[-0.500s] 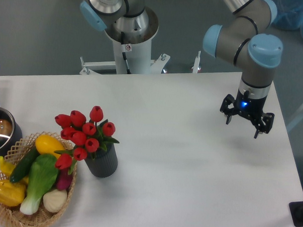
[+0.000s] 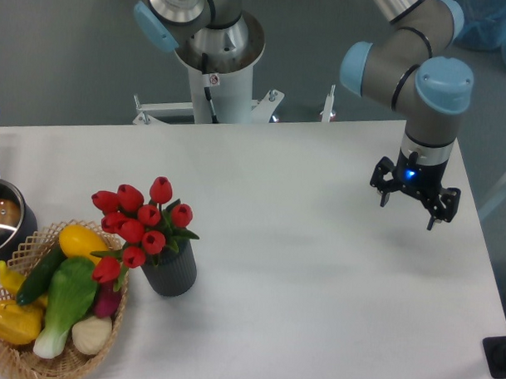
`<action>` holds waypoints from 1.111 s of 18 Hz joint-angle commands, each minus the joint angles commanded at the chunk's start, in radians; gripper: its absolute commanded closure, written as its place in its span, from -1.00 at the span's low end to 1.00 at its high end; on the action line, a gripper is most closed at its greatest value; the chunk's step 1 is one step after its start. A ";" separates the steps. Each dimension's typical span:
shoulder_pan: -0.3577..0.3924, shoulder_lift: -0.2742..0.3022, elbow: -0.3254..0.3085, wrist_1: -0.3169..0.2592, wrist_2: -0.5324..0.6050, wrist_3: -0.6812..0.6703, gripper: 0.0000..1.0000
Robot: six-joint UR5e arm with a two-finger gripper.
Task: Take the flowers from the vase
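Vase (image 2: 172, 274) half behind flowers (image 2: 138, 224)

Flowers (image 2: 139, 223) in vase (image 2: 172, 274), basket (image 2: 31, 356) just left, gripper (image 2: 412, 207) far right.

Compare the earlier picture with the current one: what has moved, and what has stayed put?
Almost nothing changed. The black two-finger tool drifted very slightly right and down over the bare right side of the white table, empty and open. The red tulip flowers remain in the dark grey ribbed vase.
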 joint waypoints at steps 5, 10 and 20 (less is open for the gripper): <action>0.015 0.012 -0.072 0.014 -0.196 0.005 -1.00; -0.001 0.054 -0.106 0.006 -0.267 -0.002 -1.00; -0.181 0.121 -0.178 -0.002 -0.429 -0.130 -1.00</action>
